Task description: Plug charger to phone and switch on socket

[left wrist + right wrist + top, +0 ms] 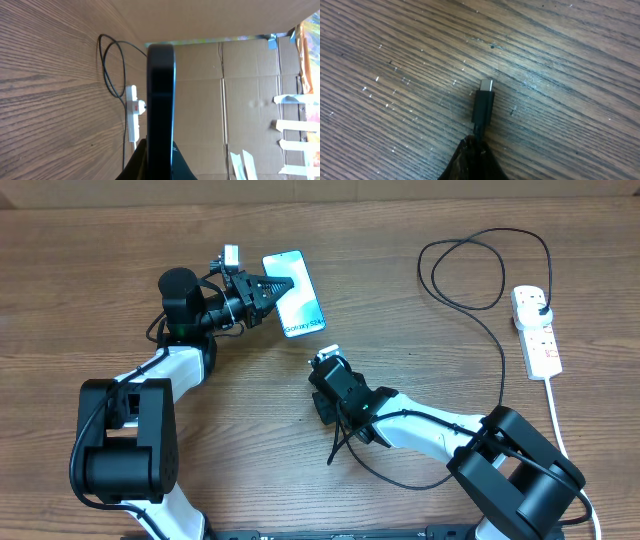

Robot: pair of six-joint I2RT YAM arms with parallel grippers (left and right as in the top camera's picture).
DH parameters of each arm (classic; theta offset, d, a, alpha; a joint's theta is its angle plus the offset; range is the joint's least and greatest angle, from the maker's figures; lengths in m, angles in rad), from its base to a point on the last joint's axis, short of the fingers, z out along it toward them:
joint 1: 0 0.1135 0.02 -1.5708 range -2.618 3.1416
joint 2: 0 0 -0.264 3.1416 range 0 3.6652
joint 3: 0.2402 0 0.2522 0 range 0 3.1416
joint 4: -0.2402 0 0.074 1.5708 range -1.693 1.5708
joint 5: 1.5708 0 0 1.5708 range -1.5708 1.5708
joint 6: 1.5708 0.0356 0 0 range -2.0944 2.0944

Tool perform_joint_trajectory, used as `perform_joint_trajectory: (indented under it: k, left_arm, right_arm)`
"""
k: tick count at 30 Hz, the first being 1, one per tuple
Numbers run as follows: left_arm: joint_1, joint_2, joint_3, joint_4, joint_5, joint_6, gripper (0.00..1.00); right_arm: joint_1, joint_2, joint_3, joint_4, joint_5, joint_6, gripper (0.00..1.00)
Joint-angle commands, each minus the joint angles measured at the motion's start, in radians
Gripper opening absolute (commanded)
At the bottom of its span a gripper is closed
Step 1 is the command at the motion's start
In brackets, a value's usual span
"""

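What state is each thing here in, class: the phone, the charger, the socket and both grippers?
phone: screen facing up, nothing plugged in, held by the left gripper.
charger: white plug in the socket, small tip free, not in the phone.
socket: flat on the table, charger plugged in; switch position too small to tell.
left gripper: shut on the phone.
right gripper: shut on the charger near its tip.

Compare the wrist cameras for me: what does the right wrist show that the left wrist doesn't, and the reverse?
Right wrist only: the charger's small plug tip, sticking out of the right gripper. Left wrist only: the phone edge-on in the left gripper, the socket beyond it, and cardboard behind. Both: the wooden table and some part of the charger.
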Motion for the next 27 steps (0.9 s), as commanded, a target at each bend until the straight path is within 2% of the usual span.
perform_joint_trajectory:
  k: [1,6,7,11,17,22,27]
  left_arm:
    - [0.000,0.001,0.017,0.007,0.033,0.019,0.04]
    - [0.000,0.001,0.017,0.007,0.048,0.026,0.04]
    - [0.003,0.001,0.017,0.007,0.052,0.026,0.04]
    - [0.011,0.001,0.017,0.007,0.068,0.022,0.04]
    - [0.013,0.001,0.017,0.007,0.098,0.019,0.04]
    - [0.012,0.001,0.017,0.006,0.106,0.006,0.04]
    - [0.011,0.001,0.017,0.007,0.106,-0.021,0.04]
  right_arm:
    - [-0.013,0.013,0.029,-0.016,-0.014,0.063,0.04]
    - [-0.108,-0.010,0.088,-0.138,-0.228,0.166,0.04]
    - [-0.152,-0.026,0.087,-0.144,-0.327,0.193,0.04]
    - [-0.267,-0.050,0.084,-0.121,-0.614,0.211,0.04]
    - [-0.349,-0.050,0.084,-0.069,-0.938,0.210,0.04]
    - [-0.362,-0.056,0.084,-0.046,-1.098,0.211,0.04]
    - [-0.364,-0.101,0.083,-0.056,-1.128,0.204,0.04]
